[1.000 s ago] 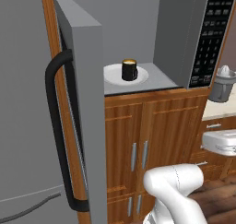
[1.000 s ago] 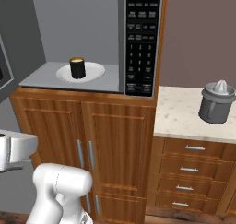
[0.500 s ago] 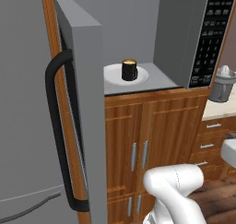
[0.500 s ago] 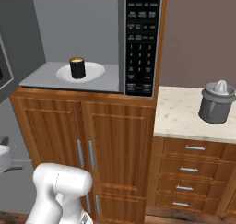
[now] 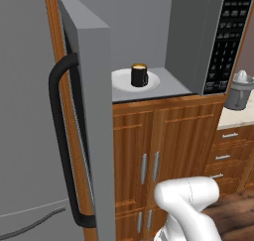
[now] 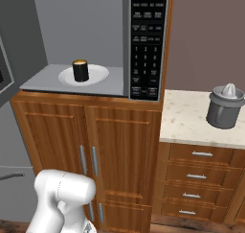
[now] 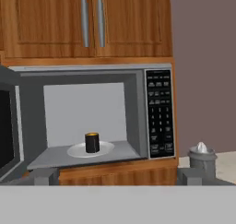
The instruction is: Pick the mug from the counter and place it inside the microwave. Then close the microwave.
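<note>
while the microwave (image 6: 95, 45) door (image 5: 87, 111) hangs wide open to the left, you've got the black mug (image 5: 139, 75) upright on the white round plate (image 5: 121, 80) inside the cavity, nothing gripping it. in the hand view, the gripper (image 7: 117, 176) sits back from the opening, its jaws spread fully apart and empty, mug (image 7: 92, 142) left of centre between the fingertips (image 7: 44, 175). grey juicer (image 6: 223, 106) stands on the speckled counter (image 6: 186, 122), right of the keypad panel (image 6: 147, 45).

Black mug (image 5: 139, 76) upright on white plate (image 5: 121, 81) inside open microwave (image 5: 208, 46), juicer (image 5: 239, 90) right.
</note>
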